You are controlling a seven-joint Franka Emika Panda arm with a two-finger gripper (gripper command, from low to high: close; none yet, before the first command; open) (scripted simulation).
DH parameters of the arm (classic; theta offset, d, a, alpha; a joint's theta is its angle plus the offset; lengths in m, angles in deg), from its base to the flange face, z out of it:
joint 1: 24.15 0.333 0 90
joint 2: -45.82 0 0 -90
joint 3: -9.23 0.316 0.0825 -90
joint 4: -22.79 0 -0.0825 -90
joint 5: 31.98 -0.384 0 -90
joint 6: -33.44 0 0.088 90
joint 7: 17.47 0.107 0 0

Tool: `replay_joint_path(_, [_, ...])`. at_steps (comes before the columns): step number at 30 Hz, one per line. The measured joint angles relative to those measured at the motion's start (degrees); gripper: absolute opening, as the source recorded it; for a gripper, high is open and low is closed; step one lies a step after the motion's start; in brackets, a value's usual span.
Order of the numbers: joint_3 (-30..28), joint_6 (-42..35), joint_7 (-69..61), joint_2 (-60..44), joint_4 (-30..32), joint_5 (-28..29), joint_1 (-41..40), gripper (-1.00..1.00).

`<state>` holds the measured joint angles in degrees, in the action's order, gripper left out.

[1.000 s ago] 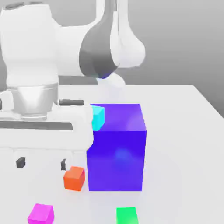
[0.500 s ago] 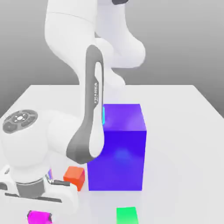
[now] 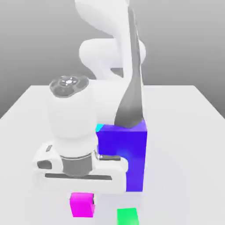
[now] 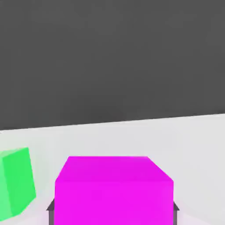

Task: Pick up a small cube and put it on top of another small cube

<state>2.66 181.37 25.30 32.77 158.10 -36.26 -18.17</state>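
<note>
The small cube (image 3: 82, 205) is magenta-pink and sits right under my hand, near the table's front edge in the exterior view. My gripper (image 3: 82, 198) is shut on it. In the hand view the same small cube (image 4: 113, 190) lies between my dark fingertips (image 4: 49, 210), which press on its two sides. Whether it rests on the table or hangs just above it, I cannot tell. A small green cube (image 3: 127, 216) lies on the table a short way to the exterior view's right of it, also seen as the green cube (image 4: 16, 186) in the hand view.
A big blue-violet block (image 3: 128, 154) stands just behind my hand and the green cube. A cyan cube (image 3: 100, 127) peeks out at the block's upper left corner. The white table (image 3: 184, 145) stretches to the exterior view's right.
My hand came down at the exterior view's left and the gripper shut on the magenta-pink cube. Hand and cube have since moved to the exterior view's right, in front of the blue-violet block.
</note>
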Motion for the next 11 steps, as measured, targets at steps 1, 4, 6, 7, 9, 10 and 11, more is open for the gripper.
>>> replay_joint_path(1, [0.69,-0.54,2.43,1.16,0.44,1.14,1.68,-1.00])
replay_joint_path(4, [1.62,2.89,4.23,-1.93,0.62,1.46,3.19,-1.00])
replay_joint_path(6, [2.11,6.48,3.98,-5.70,0.44,0.87,3.10,1.00])
replay_joint_path(7, [2.11,6.49,3.98,-5.70,0.44,0.87,3.10,1.00])
replay_joint_path(9, [2.11,6.49,3.98,-5.70,0.44,0.87,3.10,1.00])
replay_joint_path(10, [2.11,6.49,3.98,-5.70,0.44,0.87,3.10,1.00])
replay_joint_path(11, [2.11,6.49,3.98,-5.70,0.44,0.87,3.10,1.00])
